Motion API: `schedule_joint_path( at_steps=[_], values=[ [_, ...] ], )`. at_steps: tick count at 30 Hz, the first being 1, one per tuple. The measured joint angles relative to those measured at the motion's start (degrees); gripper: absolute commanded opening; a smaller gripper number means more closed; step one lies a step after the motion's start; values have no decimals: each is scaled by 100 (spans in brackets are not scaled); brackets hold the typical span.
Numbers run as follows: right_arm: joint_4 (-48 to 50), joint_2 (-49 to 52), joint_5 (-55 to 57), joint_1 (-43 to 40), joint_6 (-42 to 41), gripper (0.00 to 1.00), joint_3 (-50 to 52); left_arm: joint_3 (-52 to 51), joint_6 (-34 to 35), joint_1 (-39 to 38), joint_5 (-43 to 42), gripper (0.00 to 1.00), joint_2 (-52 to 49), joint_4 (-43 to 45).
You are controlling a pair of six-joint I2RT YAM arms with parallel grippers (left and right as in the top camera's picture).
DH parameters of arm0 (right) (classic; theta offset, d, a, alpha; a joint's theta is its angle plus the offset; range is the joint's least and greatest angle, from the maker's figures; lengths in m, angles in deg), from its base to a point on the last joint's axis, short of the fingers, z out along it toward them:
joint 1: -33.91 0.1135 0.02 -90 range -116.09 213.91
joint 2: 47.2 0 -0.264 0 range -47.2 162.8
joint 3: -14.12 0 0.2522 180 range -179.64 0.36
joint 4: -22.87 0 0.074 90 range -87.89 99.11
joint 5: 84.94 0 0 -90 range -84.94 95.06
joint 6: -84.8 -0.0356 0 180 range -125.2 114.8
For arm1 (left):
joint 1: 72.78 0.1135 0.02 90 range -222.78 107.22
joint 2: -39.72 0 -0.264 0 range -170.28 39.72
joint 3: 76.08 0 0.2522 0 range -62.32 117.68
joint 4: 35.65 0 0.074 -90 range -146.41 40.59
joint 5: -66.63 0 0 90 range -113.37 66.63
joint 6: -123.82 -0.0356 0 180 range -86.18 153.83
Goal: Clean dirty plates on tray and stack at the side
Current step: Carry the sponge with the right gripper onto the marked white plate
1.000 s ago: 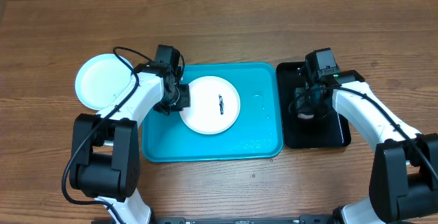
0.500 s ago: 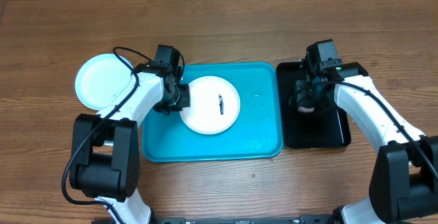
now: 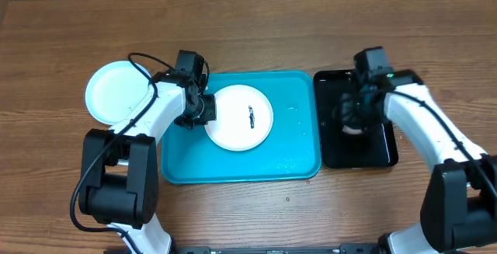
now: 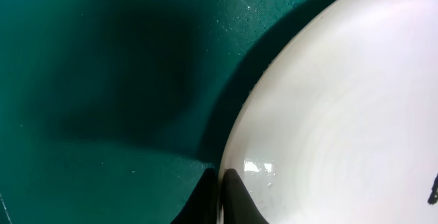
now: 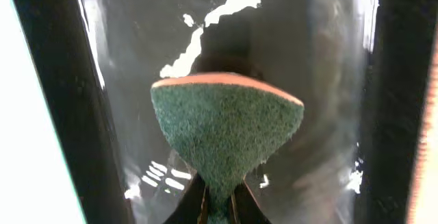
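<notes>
My left gripper (image 4: 220, 195) stayed pinched on the rim of the white plate (image 3: 240, 118), which lay in the tray (image 3: 295, 157). My right gripper (image 5: 219, 200), clamping the sponge (image 5: 226, 121) over the black tray (image 3: 384, 153), had shifted slightly rightward.

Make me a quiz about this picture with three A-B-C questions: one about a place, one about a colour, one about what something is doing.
1. Where is the smeared plate?
A) on the turquoise tray
B) in a sink
C) on a chair

2. What colour is the scrubby face of the sponge?
A) red
B) green
C) purple

3. What is the left tool doing?
A) hanging wide open
B) pinching the plate's rim
C) holding a cup

Answers:
1 A, the plate lies inside the tray's rim.
2 B, the right wrist view shows green.
3 B, it is shut on the plate's edge.
</notes>
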Motion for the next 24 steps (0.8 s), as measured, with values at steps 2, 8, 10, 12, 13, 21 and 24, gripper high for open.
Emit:
schedule_joint_path(
  at_steps=[2, 8, 10, 12, 13, 21, 24],
  values=[
    [-350, 0, -155, -85, -24, 4, -437, 0, 7, 0, -2, 4, 0, 9],
    [-581, -9, -1259, -114, -76, 4, -1843, -4, 28, 0, -122, 4, 0, 13],
    [-404, -22, -1770, -57, -81, 4, -1954, -4, 63, 0, -179, 4, -2, 13],
    [-208, -22, -2260, 81, -94, 4, -1974, -4, 92, 0, -223, 4, -4, 15],
    [-153, -22, -2393, 166, -101, 4, -1974, -4, 111, 0, -238, 4, -4, 15],
    [157, 48, -2361, 1408, -282, 4, -1974, -4, 131, 0, -269, 4, -11, 15],
    [212, 258, -1818, 1943, -498, 4, -1974, -4, 131, 0, -286, 4, -11, 15]
  ],
)
